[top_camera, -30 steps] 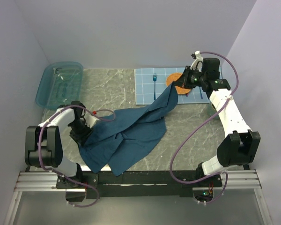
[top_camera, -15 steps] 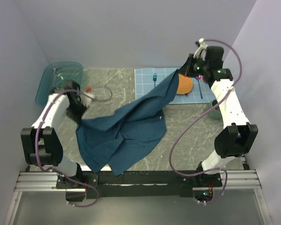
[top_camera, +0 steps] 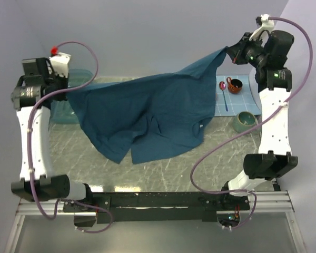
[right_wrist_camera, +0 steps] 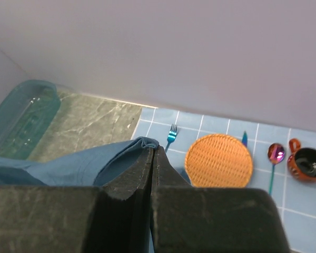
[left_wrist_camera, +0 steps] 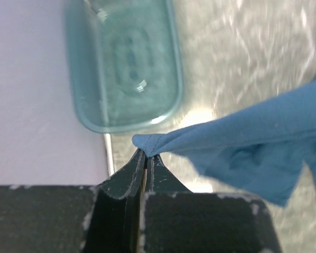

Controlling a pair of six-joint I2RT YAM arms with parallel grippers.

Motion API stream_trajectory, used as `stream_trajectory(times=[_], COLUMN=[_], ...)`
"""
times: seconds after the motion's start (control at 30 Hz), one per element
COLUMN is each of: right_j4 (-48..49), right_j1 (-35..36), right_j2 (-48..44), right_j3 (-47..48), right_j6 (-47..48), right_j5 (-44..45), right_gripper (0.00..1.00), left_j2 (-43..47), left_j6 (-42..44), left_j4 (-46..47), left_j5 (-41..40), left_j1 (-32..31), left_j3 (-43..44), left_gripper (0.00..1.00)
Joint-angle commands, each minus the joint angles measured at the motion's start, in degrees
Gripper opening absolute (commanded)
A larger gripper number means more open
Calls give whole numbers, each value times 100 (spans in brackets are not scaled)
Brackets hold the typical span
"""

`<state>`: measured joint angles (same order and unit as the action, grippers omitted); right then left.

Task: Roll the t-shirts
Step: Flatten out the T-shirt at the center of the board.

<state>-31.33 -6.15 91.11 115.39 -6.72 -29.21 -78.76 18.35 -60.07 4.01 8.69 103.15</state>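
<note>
One dark teal-blue t-shirt [top_camera: 152, 113] hangs spread in the air between both arms, its lower edge sagging toward the marbled table [top_camera: 163, 168]. My left gripper [top_camera: 68, 90] is raised at the far left and is shut on one corner of the t-shirt [left_wrist_camera: 150, 142]. My right gripper [top_camera: 229, 51] is raised at the far right and is shut on the opposite corner of the t-shirt [right_wrist_camera: 147, 143]. Both pairs of jaws are pressed together with cloth pinched at their tips.
A translucent blue tub [left_wrist_camera: 126, 58] stands at the table's back left, partly behind the shirt. On the checked placemat [right_wrist_camera: 221, 129] at the back right lie an orange plate [right_wrist_camera: 218, 161], a fork [right_wrist_camera: 171, 133], a spoon [top_camera: 223, 86] and a brown cup [top_camera: 234, 85]. A green bowl [top_camera: 246, 121] stands near it.
Both arms have lifted high and moved apart, raising the shirt off the table and stretching it out. The left gripper closed on the shirt's corner before lifting.
</note>
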Motion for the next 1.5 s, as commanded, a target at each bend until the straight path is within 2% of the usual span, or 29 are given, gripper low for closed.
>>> stream_trajectory(times=[0.0, 0.1, 0.2, 0.33, 0.47, 0.67, 0.9, 1.1, 1.2, 1.27, 1.4, 1.47], right_j4=[303, 592, 725, 594, 400, -179, -944, -998, -1077, -937, -297, 90], right_j1=[-53, -61, -61, -53, -70, -61, -61, -88, -105, -97, -97, -97], right_j2=[-856, -1322, -1630, -1921, -2273, -2808, -3240, -3714, -3592, -3539, -3206, -3012], right_j3=[98, -96, -17, 229, 448, 1257, 2205, 2628, 2979, 2884, 2341, 1928], right_j6=[426, 417, 356, 93, -127, 39, -22, -22, -5, -31, -5, 144], right_j5=[109, 153, 153, 153, 117, 363, 583, 723, 917, 952, 1049, 1093], right_gripper=[0, 0, 0, 0, 0, 0, 0, 0, 0, 0, 0, 0], left_j2=[730, 933, 801, 704, 1143, 1829, 2110, 2584, 2612, 2454, 2392, 2348], left_j6=[-534, -517, -482, -507, -578, -490, -341, 105, 370, 459, 652, 696], left_j4=[689, 918, 752, 549, 873, 1314, 1192, 1270, 1323, 1262, 1700, 1998], left_j5=[-383, -375, -383, -585, -682, -1016, -1718, -2799, -2932, -2898, -2626, -2450], left_j1=[63, 54, 54, 54, 54, 54, -42, -833, -1123, -1246, -1448, -1466], left_j3=[415, 966, 1870, 2604, 2386, 2148, 2937, 3194, 3316, 3475, 2669, 1843], left_gripper=[1, 1, 1, 1, 1, 1, 1, 1, 1, 1, 1, 1])
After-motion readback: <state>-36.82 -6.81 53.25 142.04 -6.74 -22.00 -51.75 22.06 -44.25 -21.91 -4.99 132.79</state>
